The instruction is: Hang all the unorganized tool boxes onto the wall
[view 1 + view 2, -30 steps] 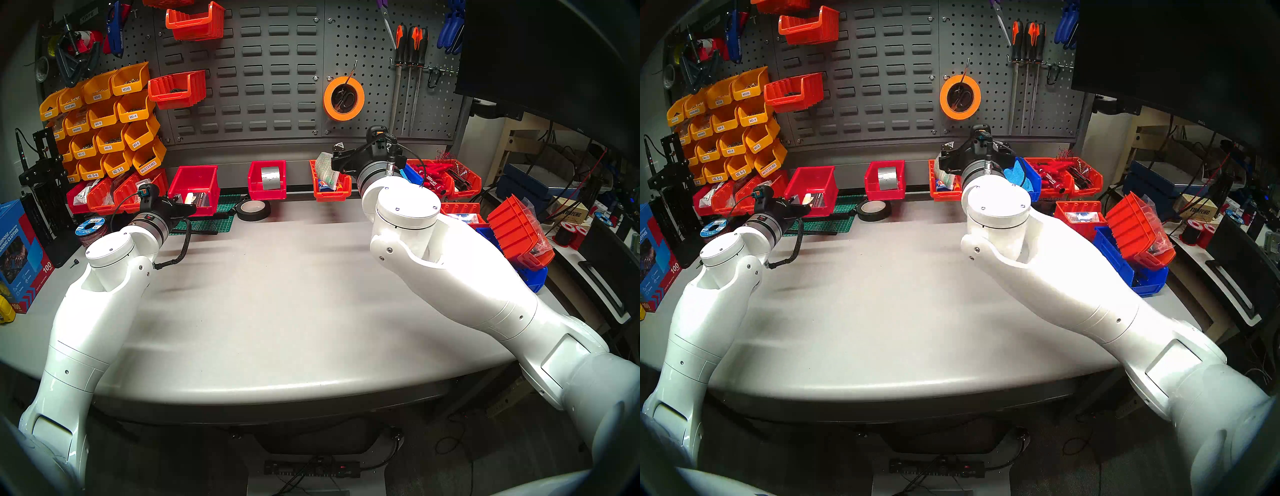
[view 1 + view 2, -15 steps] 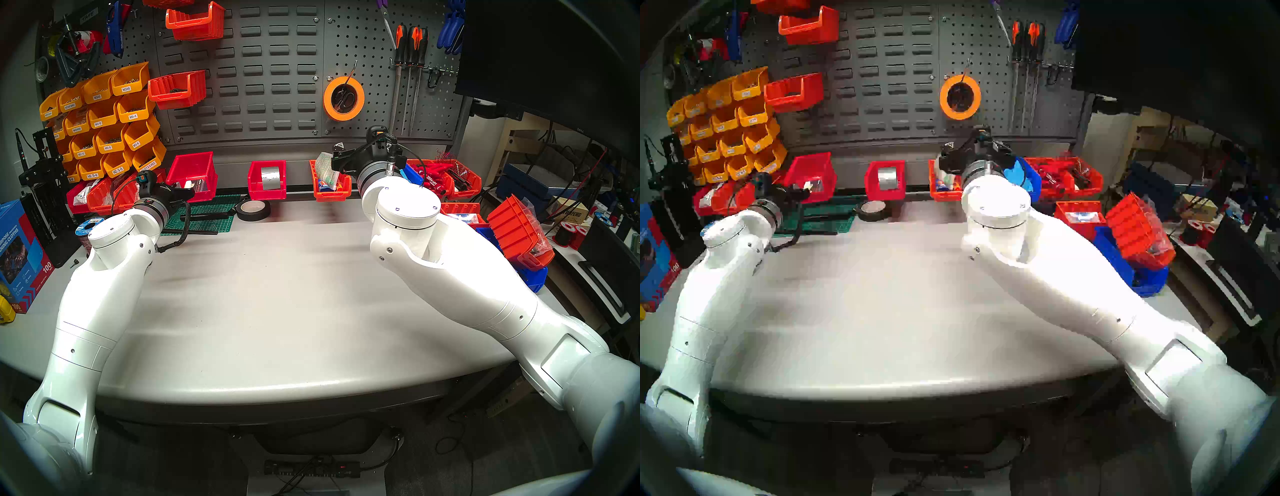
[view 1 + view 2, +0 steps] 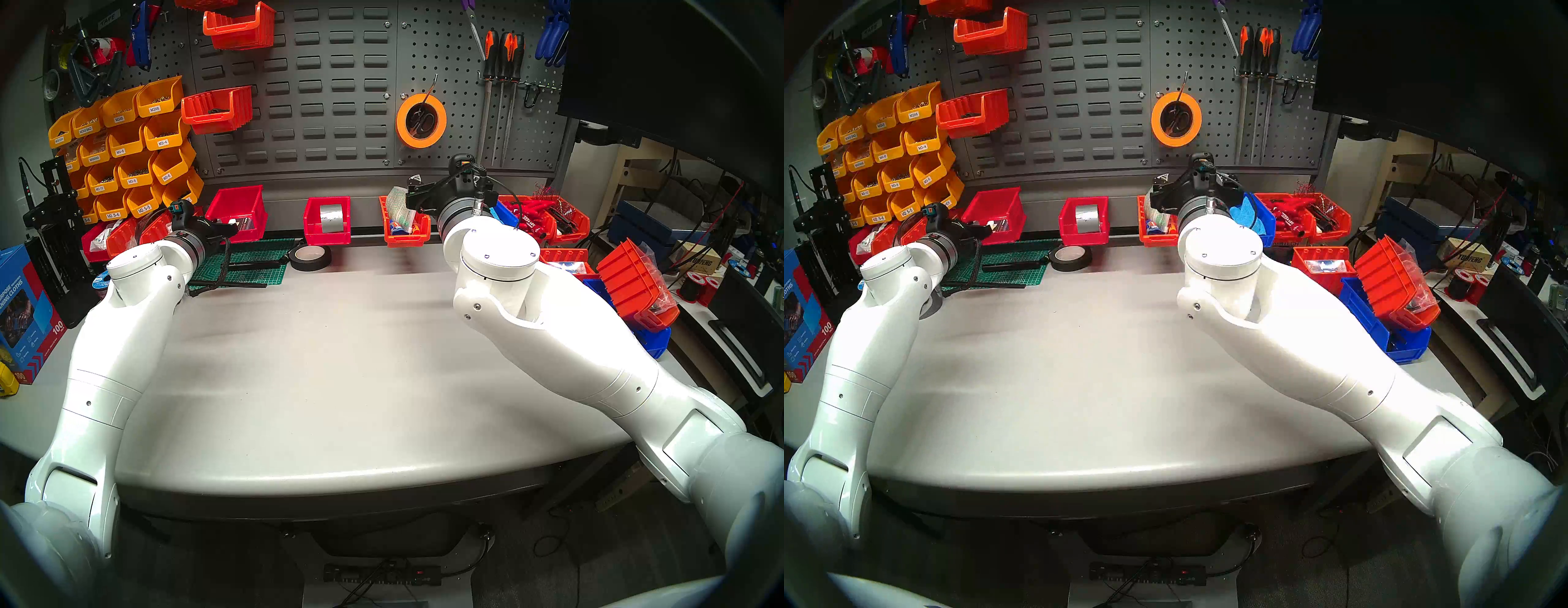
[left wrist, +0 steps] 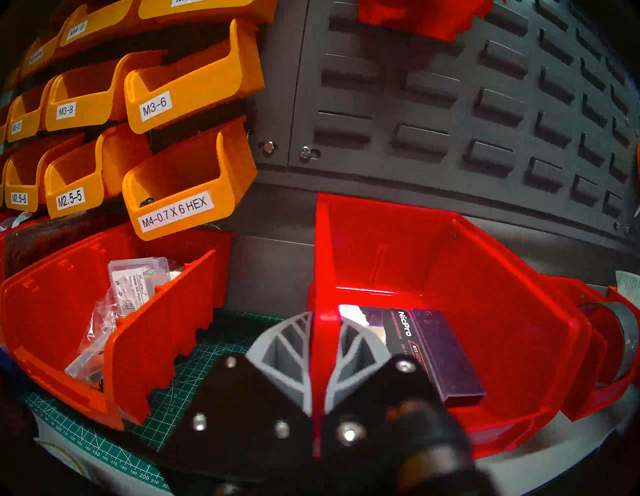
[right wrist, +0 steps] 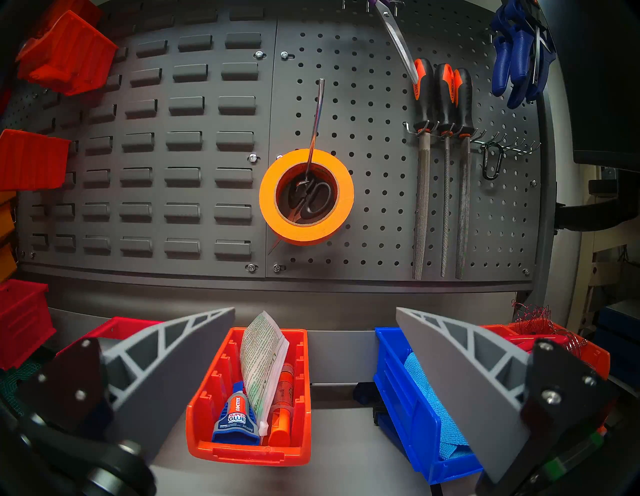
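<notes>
The plain red plastic bin [image 3: 239, 210] holding small black-and-white cards [image 4: 429, 350] is lifted clear of the green cutting mat [image 3: 250, 265], tilted, close in front of the plain rail at the foot of the dark grey louvred metal back panel [image 3: 322, 85]. The left gripper [image 4: 320, 360] pinches the bin's near left wall, one grey ribbed finger [image 4: 284, 346] outside it and the other inside. To its right, a red bin with a silver tape roll [image 3: 327, 218] stands by the panel. Further right sits the long orange ribbed bin [image 5: 249, 398] with a white-green packet and glue tubes, resting on the grey tabletop [image 3: 339, 361]. The right gripper [image 5: 315, 381] hovers over it, fingers spread wide to either side, touching nothing. A blue bin [image 5: 422, 415] stands just right of the orange one.
</notes>
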Action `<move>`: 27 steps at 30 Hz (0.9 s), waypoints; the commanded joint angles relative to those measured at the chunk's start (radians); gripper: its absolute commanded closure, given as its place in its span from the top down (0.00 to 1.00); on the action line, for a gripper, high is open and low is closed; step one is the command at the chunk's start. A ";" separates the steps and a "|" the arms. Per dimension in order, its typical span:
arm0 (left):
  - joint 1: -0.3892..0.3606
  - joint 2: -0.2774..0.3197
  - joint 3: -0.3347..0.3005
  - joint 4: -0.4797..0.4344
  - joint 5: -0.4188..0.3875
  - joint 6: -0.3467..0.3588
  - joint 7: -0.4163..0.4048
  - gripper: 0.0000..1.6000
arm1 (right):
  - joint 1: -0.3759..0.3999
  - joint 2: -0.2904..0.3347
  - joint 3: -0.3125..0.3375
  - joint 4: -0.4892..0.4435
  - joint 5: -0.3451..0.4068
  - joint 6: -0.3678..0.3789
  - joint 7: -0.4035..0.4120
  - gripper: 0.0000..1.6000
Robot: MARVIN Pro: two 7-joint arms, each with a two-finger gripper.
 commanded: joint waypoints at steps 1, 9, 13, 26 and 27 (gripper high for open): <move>-0.121 0.005 0.013 0.042 0.023 0.012 -0.025 0.00 | 0.014 -0.002 0.004 -0.008 -0.005 0.001 0.001 1.00; -0.162 -0.004 0.025 0.094 0.045 0.032 -0.048 0.00 | 0.014 -0.002 0.004 -0.008 -0.005 0.001 0.001 1.00; -0.207 -0.011 0.043 0.135 0.060 0.048 -0.060 0.00 | 0.014 -0.002 0.004 -0.008 -0.005 0.001 0.001 1.00; -0.282 -0.039 0.067 0.242 0.100 0.094 -0.113 0.00 | 0.014 -0.002 0.004 -0.008 -0.005 0.001 0.001 1.00; -0.290 -0.040 0.071 0.254 0.105 0.099 -0.117 0.00 | 0.014 -0.002 0.004 -0.008 -0.005 0.001 0.001 1.00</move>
